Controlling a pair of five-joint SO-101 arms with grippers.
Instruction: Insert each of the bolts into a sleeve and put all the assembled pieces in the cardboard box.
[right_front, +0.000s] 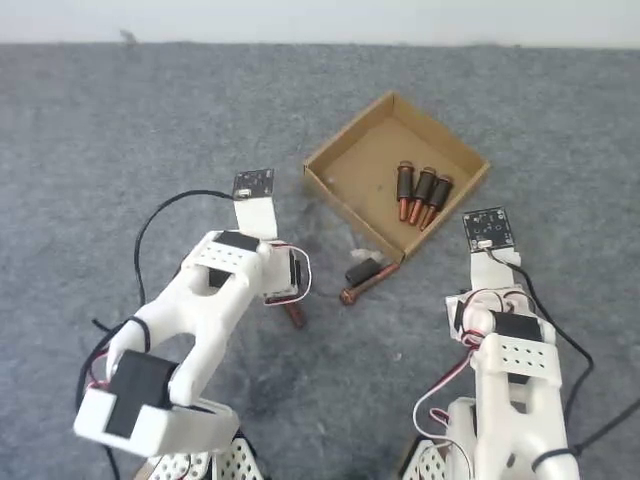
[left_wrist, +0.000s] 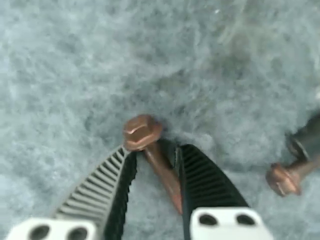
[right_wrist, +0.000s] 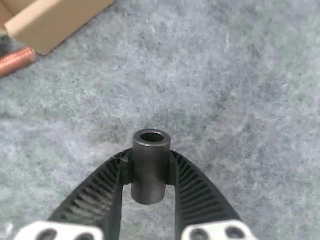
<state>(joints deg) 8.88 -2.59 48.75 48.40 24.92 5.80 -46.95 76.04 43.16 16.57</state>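
Sleeve (right_wrist: 150, 167) stands clamped between right fingers (right_wrist: 197, 195).

My right gripper (right_wrist: 150, 165) clamps a dark sleeve (right_wrist: 150, 172) upright between its ribbed fingers, bore open toward me, above grey carpet (right_wrist: 240, 90), with a cardboard box (right_wrist: 55, 20) corner and a copper bolt (right_wrist: 17, 61) farther off.

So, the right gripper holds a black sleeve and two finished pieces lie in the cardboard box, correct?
Not two: the high view shows three finished pieces in the cardboard box. The right gripper does hold the black sleeve.
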